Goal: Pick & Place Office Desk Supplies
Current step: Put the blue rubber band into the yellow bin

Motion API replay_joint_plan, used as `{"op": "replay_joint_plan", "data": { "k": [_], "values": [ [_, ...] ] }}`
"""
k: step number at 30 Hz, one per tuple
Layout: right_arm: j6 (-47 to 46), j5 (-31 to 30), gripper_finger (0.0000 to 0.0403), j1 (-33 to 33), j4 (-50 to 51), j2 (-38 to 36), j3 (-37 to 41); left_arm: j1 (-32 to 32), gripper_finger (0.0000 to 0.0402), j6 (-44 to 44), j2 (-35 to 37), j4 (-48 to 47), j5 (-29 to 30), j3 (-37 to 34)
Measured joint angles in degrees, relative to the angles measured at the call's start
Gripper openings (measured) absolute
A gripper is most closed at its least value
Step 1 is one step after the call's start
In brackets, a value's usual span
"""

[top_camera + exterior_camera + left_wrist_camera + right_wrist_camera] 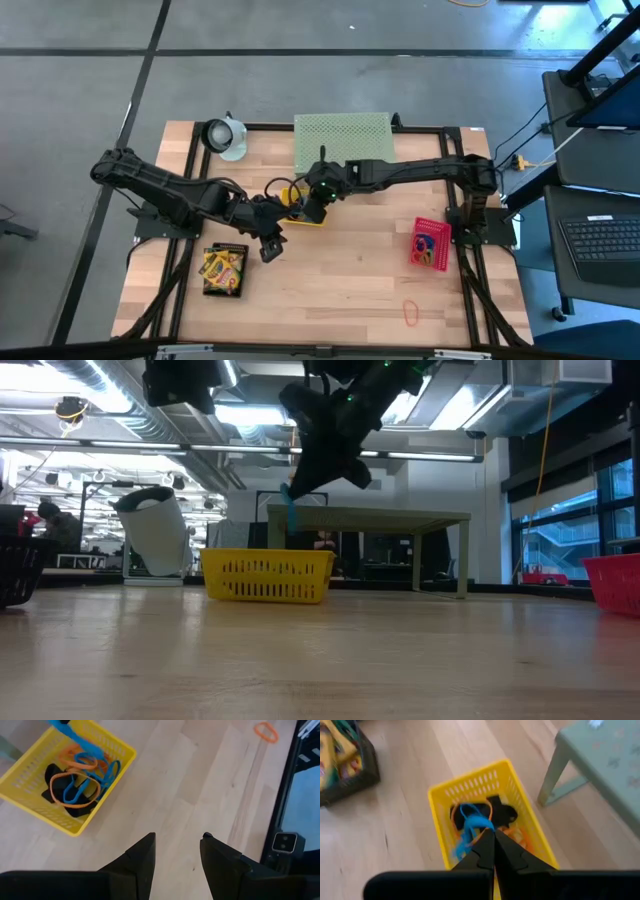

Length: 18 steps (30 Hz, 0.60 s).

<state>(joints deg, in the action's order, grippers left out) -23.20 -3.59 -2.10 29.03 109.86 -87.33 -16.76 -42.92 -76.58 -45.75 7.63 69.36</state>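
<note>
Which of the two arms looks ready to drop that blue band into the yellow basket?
The right one. Its right gripper is shut on the blue loop, directly above the yellow tray. The left gripper hovers open and empty beside it.

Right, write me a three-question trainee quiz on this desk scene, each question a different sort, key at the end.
1. True or false: the right tool is shut on a blue rubber loop above the yellow mesh plastic tray.
2. Multiple choice: the loose orange rubber loop on the wooden table lies nearest to which? A) the pink mesh tray B) the pale green mesh shelf C) the black mesh tray of crayon boxes
3. Fill in: the left tool hangs over bare wood, open and holding ____.

Key: 1 true; 2 A; 3 nothing.
</note>
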Motion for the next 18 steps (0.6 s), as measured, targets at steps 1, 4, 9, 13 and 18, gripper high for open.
{"op": "replay_joint_plan", "data": {
  "k": [1,4,9,13,18],
  "values": [
    [0.1,0.1,0.0000,0.0,0.3,0.3,0.0,0.0,0.0148,0.0,0.0,-0.3,-0.1,0.0],
    [0.2,0.0,0.0000,0.1,0.3,0.7,0.0,0.0,0.0148,0.0,0.0,-0.8,0.1,0.0],
    [1.8,0.0,0.0005,0.0,0.3,0.8,0.0,0.0,0.0148,-0.3,0.0,-0.8,0.2,0.0],
    [1.8,0.0,0.0037,0.0,0.3,0.8,0.0,0.0,0.0148,-0.7,0.0,-0.8,-0.1,0.0],
    [1.0,2.6,0.0095,0.1,0.3,0.9,0.0,0.0,0.0148,-1.5,0.0,-0.8,-0.1,0.0]
  ]
}}
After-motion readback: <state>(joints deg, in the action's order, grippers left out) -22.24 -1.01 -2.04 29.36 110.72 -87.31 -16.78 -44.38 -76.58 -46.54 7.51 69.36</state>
